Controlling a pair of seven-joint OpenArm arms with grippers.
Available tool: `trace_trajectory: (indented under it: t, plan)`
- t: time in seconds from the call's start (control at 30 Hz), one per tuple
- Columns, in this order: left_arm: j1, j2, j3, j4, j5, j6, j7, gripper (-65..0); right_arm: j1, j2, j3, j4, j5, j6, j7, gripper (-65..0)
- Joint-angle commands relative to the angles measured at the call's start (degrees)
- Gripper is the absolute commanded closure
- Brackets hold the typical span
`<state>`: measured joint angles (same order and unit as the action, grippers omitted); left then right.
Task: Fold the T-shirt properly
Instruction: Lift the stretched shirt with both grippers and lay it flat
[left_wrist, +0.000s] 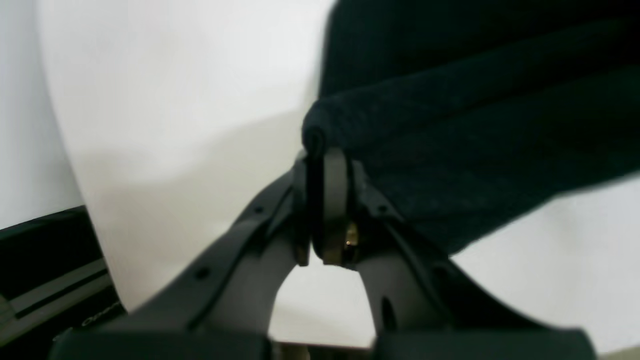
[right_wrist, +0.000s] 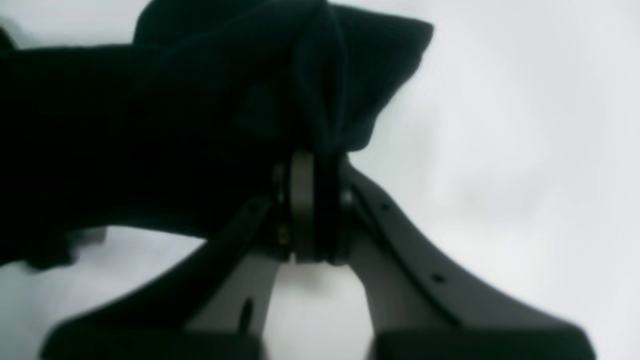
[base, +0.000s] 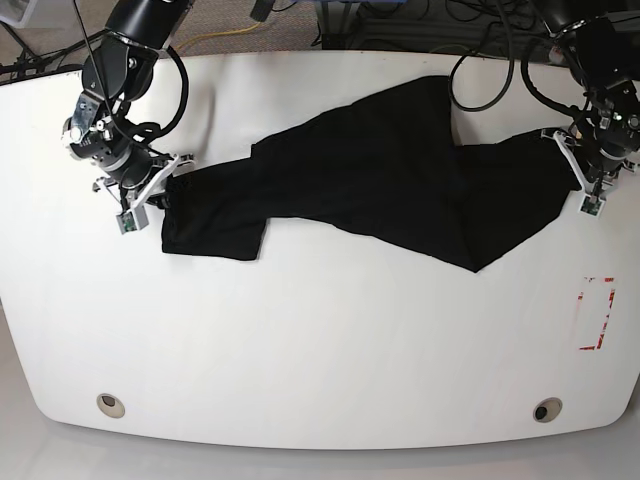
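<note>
Both fingers (left_wrist: 327, 200) (right_wrist: 307, 205) pinch the T-shirt (base: 380, 180); stretched across table (base: 320, 350)

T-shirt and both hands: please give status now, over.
Left hand shut on T-shirt edge. Right hand shut on the opposite end. Shirt stretched between them across white table, still unfolded. Nothing in the way.
</note>
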<state>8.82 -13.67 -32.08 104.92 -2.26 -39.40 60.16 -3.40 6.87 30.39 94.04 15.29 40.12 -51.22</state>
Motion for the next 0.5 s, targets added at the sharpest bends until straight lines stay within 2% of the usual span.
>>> trace_trajectory:
  t: [0.0, 0.3, 0.47]
  plan:
    - [0.98, -0.97, -0.32, 0.88, 0.28, -0.6, -1.83, 0.0, 0.45, 0.29, 0.25, 1.04, 0.58, -0.12, 1.33, 0.0]
    - [3.71, -1.05, -0.14, 0.09, 0.55, -0.6, -7.02, 0.0, 0.1, -0.41, 0.25, -0.72, 0.58, -0.12, 1.42, 0.0]
    - [4.06, -1.32, -0.14, -2.64, 0.37, -0.6, -7.9, -0.1, 0.19, -0.41, 0.25, -2.39, 0.58, -0.12, 1.51, 0.0]
